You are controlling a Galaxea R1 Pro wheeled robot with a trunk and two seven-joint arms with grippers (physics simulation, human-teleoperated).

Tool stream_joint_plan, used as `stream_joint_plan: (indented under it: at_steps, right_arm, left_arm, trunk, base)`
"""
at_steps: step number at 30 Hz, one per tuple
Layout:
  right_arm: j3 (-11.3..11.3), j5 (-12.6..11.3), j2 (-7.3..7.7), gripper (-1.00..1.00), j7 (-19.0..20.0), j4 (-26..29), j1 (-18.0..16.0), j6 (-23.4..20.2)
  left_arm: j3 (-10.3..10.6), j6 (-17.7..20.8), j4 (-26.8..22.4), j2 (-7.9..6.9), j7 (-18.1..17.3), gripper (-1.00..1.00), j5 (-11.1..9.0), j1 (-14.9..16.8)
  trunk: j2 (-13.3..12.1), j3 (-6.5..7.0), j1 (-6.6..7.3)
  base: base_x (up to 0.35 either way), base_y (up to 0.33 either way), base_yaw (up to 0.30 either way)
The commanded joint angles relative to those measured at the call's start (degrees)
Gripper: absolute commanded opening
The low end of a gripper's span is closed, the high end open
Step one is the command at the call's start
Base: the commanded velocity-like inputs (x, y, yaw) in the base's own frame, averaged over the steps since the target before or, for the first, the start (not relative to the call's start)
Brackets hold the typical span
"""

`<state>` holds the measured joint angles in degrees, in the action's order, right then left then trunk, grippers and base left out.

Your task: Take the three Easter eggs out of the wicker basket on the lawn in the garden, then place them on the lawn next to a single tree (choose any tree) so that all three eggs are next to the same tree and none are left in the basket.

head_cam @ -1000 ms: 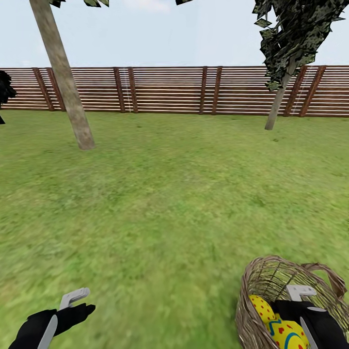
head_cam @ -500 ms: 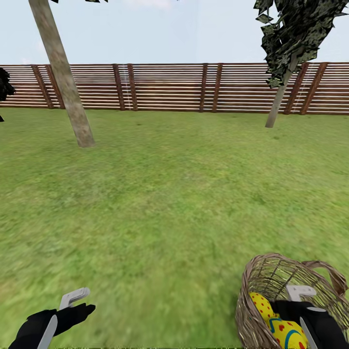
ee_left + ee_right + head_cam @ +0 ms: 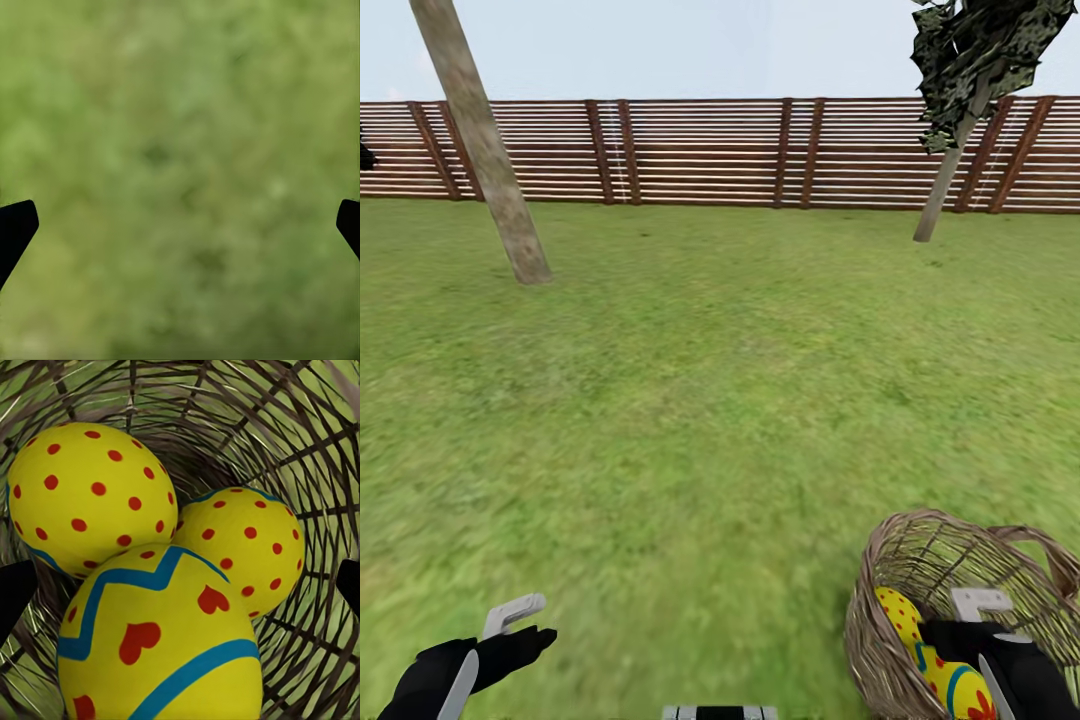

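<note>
The wicker basket (image 3: 880,565) stands on the lawn (image 3: 690,380) at the near right. Three yellow Easter eggs lie in it: a red-dotted egg (image 3: 86,495), a second dotted egg (image 3: 240,547), and one with a teal zigzag and red hearts (image 3: 161,645). In the head view I make out the dotted egg (image 3: 900,610) and the zigzag egg (image 3: 958,690). My right gripper (image 3: 985,625) hangs over the basket's mouth, open (image 3: 180,585), its tips on either side of the eggs and touching none. My left gripper (image 3: 520,625) is open above bare grass (image 3: 180,112). The slanted tree (image 3: 490,160) rises far left.
A brown slat fence (image 3: 710,150) closes the far side of the garden. A slim tree (image 3: 950,170) with ragged foliage stands at the far right in front of it. Open grass stretches between me and both trees. A bit of my base (image 3: 715,712) shows at the near edge.
The whole head view has shifted, so the fence and trees sit higher in the picture and a bit of my base shows. Both grippers and the eggs keep their places.
</note>
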<state>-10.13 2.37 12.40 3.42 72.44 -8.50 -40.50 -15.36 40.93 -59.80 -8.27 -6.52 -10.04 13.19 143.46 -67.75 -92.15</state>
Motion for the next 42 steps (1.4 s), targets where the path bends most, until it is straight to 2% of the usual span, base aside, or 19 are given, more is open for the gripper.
stream_joint_plan:
  at_steps: [1,39,42]
  right_arm:
    - [-0.06,0.25,0.0,1.0,0.36,0.07,-0.02,-0.28]
    - [-0.15,0.0,0.08,1.0,0.62,-0.02,-0.02,-0.37]
    - [-0.15,0.0,0.09,1.0,0.62,-0.03,-0.02,-0.37]
  left_arm:
    - [-0.11,0.33,-0.03,0.01,-0.16,1.0,-0.14,0.02]
    - [-0.02,0.36,0.03,0.04,-0.16,1.0,-0.07,0.02]
    - [-0.02,0.32,0.03,0.09,-0.16,1.0,-0.07,0.03]
  trunk:
    - [0.04,-0.28,-0.01]
    - [0.54,-8.7,-0.99]
    - [0.54,-8.7,-0.99]
  base:
    - [0.0,0.0,0.0]
    - [0.0,0.0,0.0]
    - [0.0,0.0,0.0]
